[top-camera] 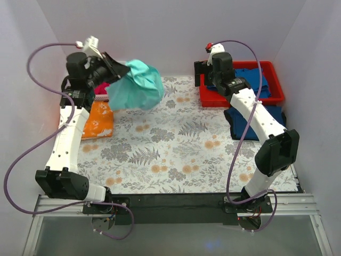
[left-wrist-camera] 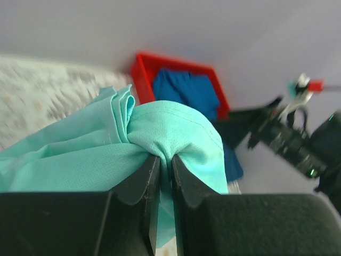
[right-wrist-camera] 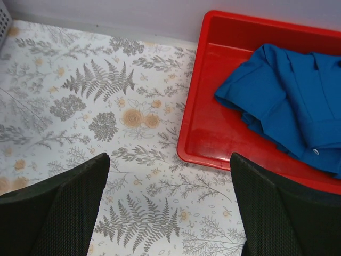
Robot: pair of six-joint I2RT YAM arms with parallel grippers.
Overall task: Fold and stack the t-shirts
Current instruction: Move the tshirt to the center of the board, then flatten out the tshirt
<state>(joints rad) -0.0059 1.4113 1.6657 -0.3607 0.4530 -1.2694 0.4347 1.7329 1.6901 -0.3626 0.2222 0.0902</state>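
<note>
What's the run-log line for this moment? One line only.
left end effector: shut on mint-teal t-shirt, held aloft | right end effector: open, by red tray edge | blue t-shirt: in tray

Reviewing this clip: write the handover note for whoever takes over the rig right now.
Left hand: shut on the mint-teal t-shirt, bunched and held above the far left of the floral sheet.
Right hand: open, empty, over the red tray at its edge.
Blue t-shirt lies crumpled in the tray; a second blue t-shirt lies just in front of it.
Done, apparently: orange t-shirt folded at left. A magenta t-shirt is partly hidden behind it.
Left: fold and stack the teal, then the blue in the tray and the magenta.
</note>
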